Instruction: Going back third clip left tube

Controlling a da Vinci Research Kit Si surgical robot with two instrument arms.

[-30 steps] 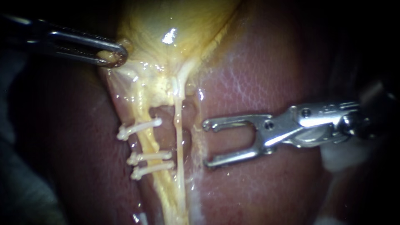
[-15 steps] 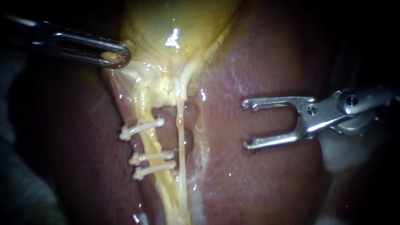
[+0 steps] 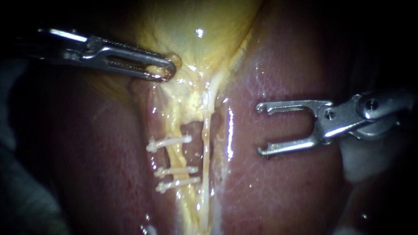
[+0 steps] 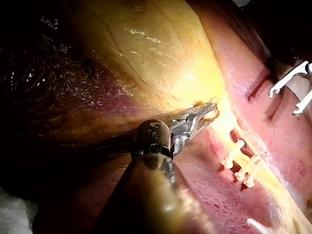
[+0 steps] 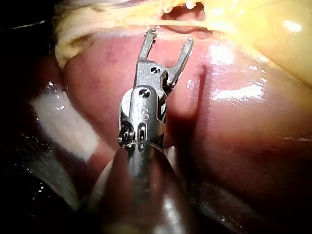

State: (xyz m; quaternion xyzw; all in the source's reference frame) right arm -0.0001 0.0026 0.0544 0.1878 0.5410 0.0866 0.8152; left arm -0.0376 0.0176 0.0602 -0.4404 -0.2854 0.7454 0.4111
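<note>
Clips (image 3: 176, 170), 3 across the left tube (image 3: 176, 156), lie well apart from the right instrument (image 3: 260, 129), jaws gaping, empty; left instrument (image 3: 167, 72) seemingly clamps gallbladder (image 3: 204, 26) edge.

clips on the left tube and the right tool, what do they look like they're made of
Clips: probably plastic; they look matte and off-white, with no metallic glint. Right tool: metal, likely steel; its surface is silvery and polished, with bright highlights along the edges.
</note>
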